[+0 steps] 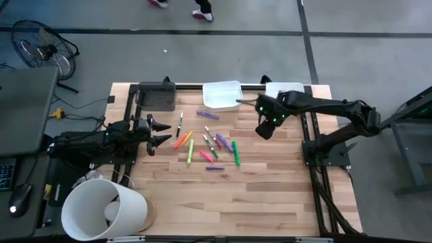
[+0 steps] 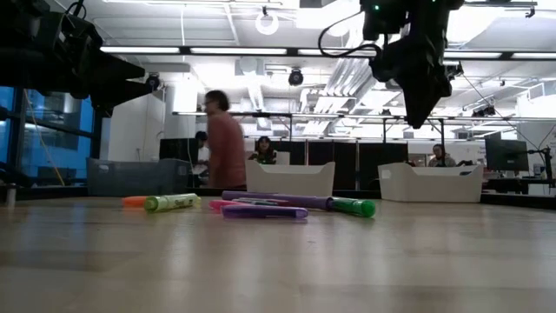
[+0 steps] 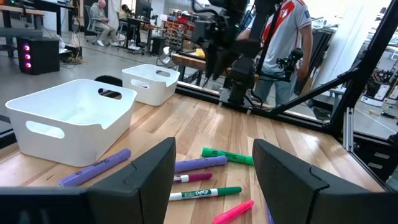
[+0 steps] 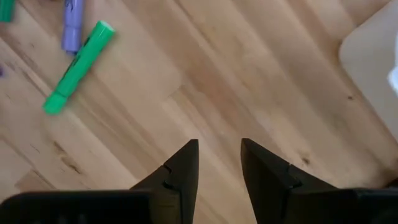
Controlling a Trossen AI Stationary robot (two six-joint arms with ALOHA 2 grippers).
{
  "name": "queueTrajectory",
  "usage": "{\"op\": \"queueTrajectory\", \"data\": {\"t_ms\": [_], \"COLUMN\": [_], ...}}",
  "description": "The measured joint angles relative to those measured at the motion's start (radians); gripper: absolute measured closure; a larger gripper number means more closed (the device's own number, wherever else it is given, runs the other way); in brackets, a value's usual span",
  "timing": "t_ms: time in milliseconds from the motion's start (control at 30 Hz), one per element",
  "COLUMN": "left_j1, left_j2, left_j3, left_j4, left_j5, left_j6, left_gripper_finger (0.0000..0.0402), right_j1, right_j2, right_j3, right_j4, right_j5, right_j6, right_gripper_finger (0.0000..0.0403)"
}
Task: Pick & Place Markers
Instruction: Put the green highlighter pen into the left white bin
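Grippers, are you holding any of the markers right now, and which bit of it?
No. The left gripper is open and empty. The right gripper has a gap between its fingers with only bare table showing through. The markers lie on the table.

Markers (image 1: 208, 144) lie scattered across the desk (image 1: 270, 196) centre, between both arms. Bare wood extends along the near half of the desk and under the right gripper (image 1: 264, 129). Two white trays (image 1: 221, 94) and a dark bin (image 1: 156, 96) block the far edge. A white bucket (image 1: 101, 209) occupies the near left corner.
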Motion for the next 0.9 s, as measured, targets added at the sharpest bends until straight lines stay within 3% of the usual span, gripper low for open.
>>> {"op": "queueTrajectory", "data": {"t_ms": [333,633,900], "left_j1": [0.000,0.000,0.000], "left_j2": [0.000,0.000,0.000], "left_j3": [0.000,0.000,0.000], "left_j4": [0.000,0.000,0.000], "left_j5": [0.000,0.000,0.000], "left_j6": [0.000,0.000,0.000], "left_gripper_finger": [0.0190,0.0190,0.0190], "right_j1": [0.171,0.309,0.350], "right_j2": [0.099,0.206,0.330], "right_j3": [0.000,0.000,0.000], "right_j4": [0.044,0.171,0.347], "right_j5": [0.076,0.016,-0.041], "right_j6": [0.229,0.463,0.626], "right_gripper_finger": [0.0295,0.0295,0.0295]}}
